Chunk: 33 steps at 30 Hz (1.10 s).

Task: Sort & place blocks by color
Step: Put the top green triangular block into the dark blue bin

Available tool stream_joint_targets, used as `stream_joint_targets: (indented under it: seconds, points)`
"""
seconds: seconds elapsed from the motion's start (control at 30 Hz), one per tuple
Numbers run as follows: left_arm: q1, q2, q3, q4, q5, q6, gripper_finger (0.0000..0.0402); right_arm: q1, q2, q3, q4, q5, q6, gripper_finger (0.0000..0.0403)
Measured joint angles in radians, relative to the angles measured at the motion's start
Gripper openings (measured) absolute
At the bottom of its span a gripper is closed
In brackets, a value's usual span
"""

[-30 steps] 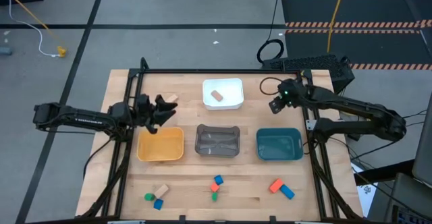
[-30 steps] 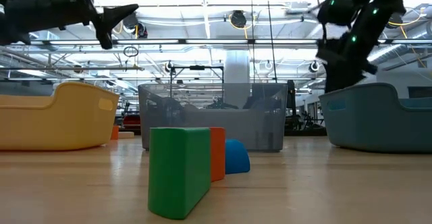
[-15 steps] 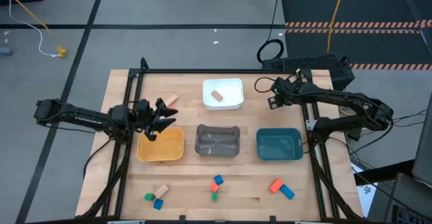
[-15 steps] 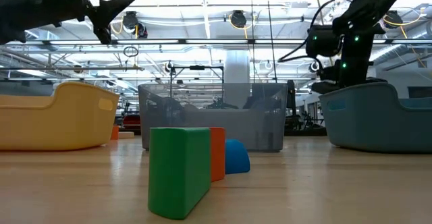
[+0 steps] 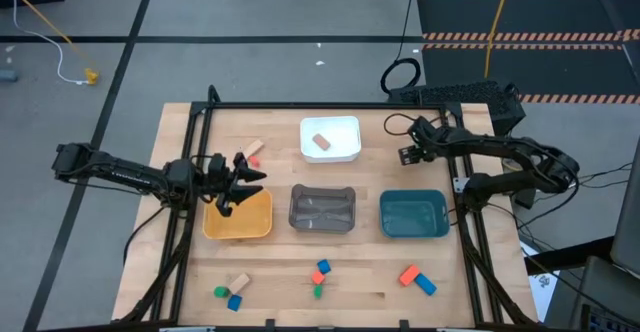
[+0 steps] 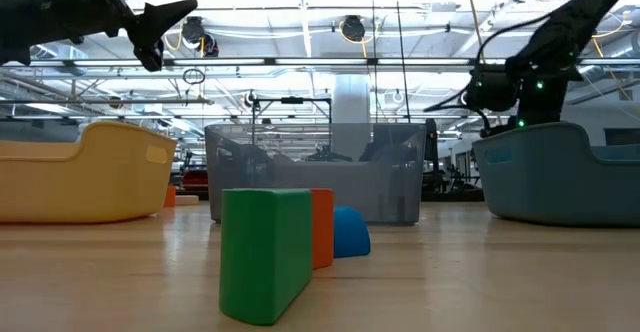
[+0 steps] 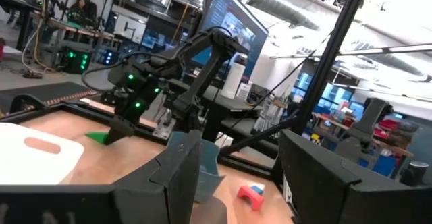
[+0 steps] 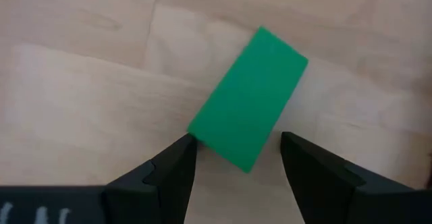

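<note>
One block (image 5: 321,141) lies in the far tray (image 5: 331,155); three trays (image 5: 322,226) sit nearer, apparently empty.

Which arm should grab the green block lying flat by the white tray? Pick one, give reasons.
Right, probably. The right gripper hangs directly over the green block, open fingers either side of its near end. The left gripper is across the table over the yellow tray, open and empty.
</note>
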Motion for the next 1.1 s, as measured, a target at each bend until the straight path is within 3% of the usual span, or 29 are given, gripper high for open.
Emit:
stream_joint_targets:
  seconds: [0.47, 0.87, 1.0, 1.1]
  points:
    - [-0.001, 0.000, 0.000, 0.002, -0.027, 0.003, 0.0200, -0.012, -0.001, -0.090, 0.187, 0.053, 0.033, 0.0181]
    - [-0.001, 0.000, 0.000, 0.002, -0.054, -0.008, 0.0200, -0.013, 0.000, -0.091, 0.252, 0.054, -0.115, 0.0180]
    - [-0.001, 0.000, 0.000, 0.002, -0.054, -0.007, 0.0200, -0.013, 0.002, -0.092, 0.296, 0.048, -0.118, 0.0180]
    - [-0.001, 0.000, 0.000, 0.002, -0.054, -0.012, 0.0200, -0.014, 0.002, -0.092, 0.335, -0.012, -0.133, 0.0180]
